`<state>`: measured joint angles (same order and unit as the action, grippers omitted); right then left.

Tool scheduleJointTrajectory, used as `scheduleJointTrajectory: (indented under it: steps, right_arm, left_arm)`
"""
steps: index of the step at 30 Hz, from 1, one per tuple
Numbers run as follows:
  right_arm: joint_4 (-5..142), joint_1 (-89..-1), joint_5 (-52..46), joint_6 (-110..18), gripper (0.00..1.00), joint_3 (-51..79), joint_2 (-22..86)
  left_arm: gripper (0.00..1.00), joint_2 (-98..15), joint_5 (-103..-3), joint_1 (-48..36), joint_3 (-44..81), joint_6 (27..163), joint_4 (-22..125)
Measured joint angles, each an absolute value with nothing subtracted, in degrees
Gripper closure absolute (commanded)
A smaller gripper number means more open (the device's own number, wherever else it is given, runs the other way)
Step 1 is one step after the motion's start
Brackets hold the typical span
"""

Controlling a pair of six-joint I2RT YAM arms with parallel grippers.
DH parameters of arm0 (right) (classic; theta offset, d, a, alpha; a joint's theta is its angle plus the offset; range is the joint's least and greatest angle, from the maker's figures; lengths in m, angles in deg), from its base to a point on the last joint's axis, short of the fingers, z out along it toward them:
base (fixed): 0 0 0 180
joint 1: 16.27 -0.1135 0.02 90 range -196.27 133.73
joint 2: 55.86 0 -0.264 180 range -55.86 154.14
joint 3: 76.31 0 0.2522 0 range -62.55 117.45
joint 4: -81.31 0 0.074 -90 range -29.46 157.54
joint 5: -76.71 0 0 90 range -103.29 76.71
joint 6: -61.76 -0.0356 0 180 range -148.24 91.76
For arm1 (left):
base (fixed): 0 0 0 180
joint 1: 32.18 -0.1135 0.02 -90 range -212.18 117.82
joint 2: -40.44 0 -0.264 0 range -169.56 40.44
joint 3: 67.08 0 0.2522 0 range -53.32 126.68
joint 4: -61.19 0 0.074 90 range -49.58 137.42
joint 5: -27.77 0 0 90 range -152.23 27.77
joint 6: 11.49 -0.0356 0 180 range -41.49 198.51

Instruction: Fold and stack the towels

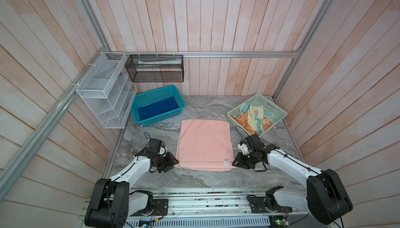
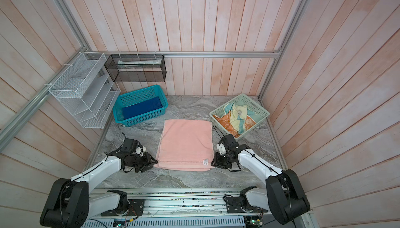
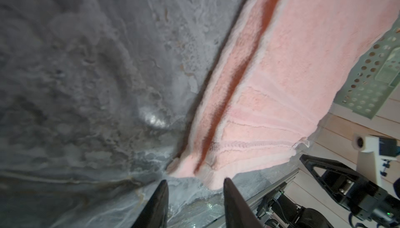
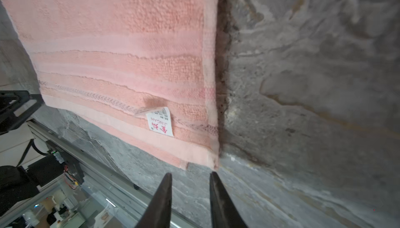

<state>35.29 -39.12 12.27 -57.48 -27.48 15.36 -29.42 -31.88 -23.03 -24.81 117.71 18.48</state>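
A salmon pink towel (image 1: 205, 144) (image 2: 186, 143) lies folded in half on the marble table, white tag (image 4: 160, 122) near its front right corner. My left gripper (image 1: 176, 163) (image 3: 194, 181) stands open just off the towel's front left corner (image 3: 188, 168), nothing between its fingers. My right gripper (image 1: 234, 162) (image 4: 190, 173) is open beside the front right corner (image 4: 207, 162), also empty. A blue towel (image 1: 159, 107) lies flat in the teal basket (image 1: 138, 119). A yellow-and-teal towel (image 1: 256, 113) and an orange towel (image 1: 244, 122) lie crumpled in the pale green tray (image 1: 279, 110).
A white wire rack (image 1: 104, 90) and a black mesh shelf (image 1: 154, 67) hang on the walls at the back left. A metal rail (image 1: 194, 196) runs along the table's front edge. Bare marble (image 1: 194, 178) lies in front of the towel.
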Motion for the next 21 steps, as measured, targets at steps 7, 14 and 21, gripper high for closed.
scheduleJointTrajectory:
  steps: [7, 14, 21]
  right_arm:
    - [35.4, -39.3, 10.5, -57.7, 0.66, -23.9, 15.4]
    - [40.5, -45.5, 10.2, -57.8, 0.70, -20.6, 25.4]
    - [43.7, -47.1, 10.7, -57.1, 0.74, -22.3, 29.5]
  left_arm:
    - [0.58, -30.9, -37.3, -20.5, -17.4, 117.4, 17.5]
    - [0.58, -43.4, -38.4, -14.2, -11.9, 117.3, 23.9]
    - [0.60, -43.8, -38.8, -10.9, -15.7, 119.4, 28.5]
